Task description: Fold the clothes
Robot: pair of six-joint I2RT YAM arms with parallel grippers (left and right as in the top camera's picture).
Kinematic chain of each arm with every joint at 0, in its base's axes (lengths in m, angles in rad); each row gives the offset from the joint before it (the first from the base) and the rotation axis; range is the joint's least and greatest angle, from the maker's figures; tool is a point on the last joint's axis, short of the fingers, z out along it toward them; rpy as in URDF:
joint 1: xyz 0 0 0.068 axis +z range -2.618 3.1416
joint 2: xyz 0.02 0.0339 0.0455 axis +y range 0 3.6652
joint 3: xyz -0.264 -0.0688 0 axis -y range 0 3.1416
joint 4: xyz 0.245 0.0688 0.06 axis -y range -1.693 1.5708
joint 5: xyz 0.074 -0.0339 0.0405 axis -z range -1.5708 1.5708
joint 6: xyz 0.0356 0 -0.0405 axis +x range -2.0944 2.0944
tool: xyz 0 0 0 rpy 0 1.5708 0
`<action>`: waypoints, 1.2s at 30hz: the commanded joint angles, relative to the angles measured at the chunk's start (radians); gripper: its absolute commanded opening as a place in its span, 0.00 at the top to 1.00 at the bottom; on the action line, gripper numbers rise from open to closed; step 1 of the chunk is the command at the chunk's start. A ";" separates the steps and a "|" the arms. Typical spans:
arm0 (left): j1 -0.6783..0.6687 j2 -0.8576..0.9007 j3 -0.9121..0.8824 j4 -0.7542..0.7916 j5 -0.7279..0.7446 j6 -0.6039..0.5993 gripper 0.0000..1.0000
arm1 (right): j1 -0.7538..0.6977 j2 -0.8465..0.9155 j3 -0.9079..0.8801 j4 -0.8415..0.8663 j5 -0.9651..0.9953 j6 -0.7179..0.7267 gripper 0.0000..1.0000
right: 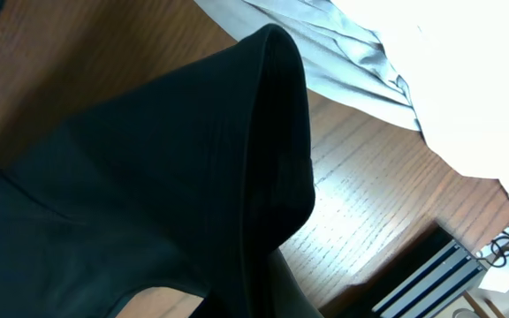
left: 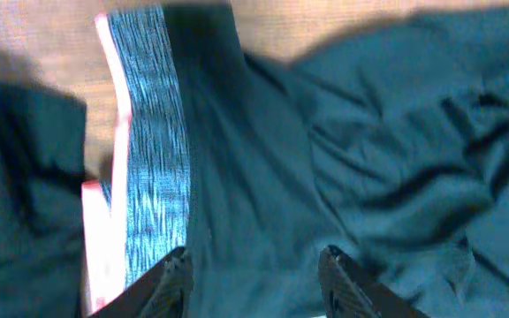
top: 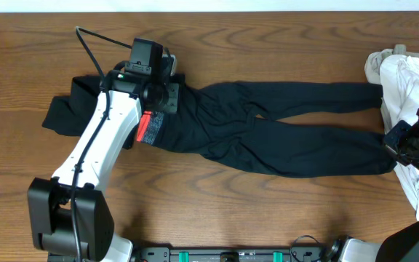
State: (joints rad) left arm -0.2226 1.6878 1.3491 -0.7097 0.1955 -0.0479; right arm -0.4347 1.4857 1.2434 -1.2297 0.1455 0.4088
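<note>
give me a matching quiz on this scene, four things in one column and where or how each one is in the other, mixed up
Things:
1. trousers
2. waistband
3. white garments
4. left end effector

Place, colour or state:
a. heaped at the right end of the table
b. fingers apart, over the trousers
c. orange-red and grey
d. dark, stretched lengthwise across the table

Pairs: 1-d, 2-c, 3-a, 4-b

Trousers (top: 224, 131) navy-black w/ red-grey waistband (top: 151, 129) (ribbed); white garments (top: 406, 69); brown wood-grain table (top: 268, 44).
</note>
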 commanded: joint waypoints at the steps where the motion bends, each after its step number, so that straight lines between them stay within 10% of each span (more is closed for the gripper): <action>1: 0.003 0.048 -0.008 0.039 -0.024 0.001 0.51 | -0.007 -0.009 0.021 0.003 -0.023 -0.014 0.99; 14: 0.002 0.080 -0.046 -0.227 -0.024 -0.040 0.46 | -0.007 -0.009 0.020 0.007 -0.027 -0.032 0.99; 36: -0.006 0.080 -0.390 0.150 -0.170 -0.050 0.36 | -0.008 -0.009 0.020 0.011 -0.026 -0.033 0.99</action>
State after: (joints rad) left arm -0.2256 1.7634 1.0046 -0.5743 0.0448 -0.1066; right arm -0.4347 1.4857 1.2442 -1.2198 0.1192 0.3885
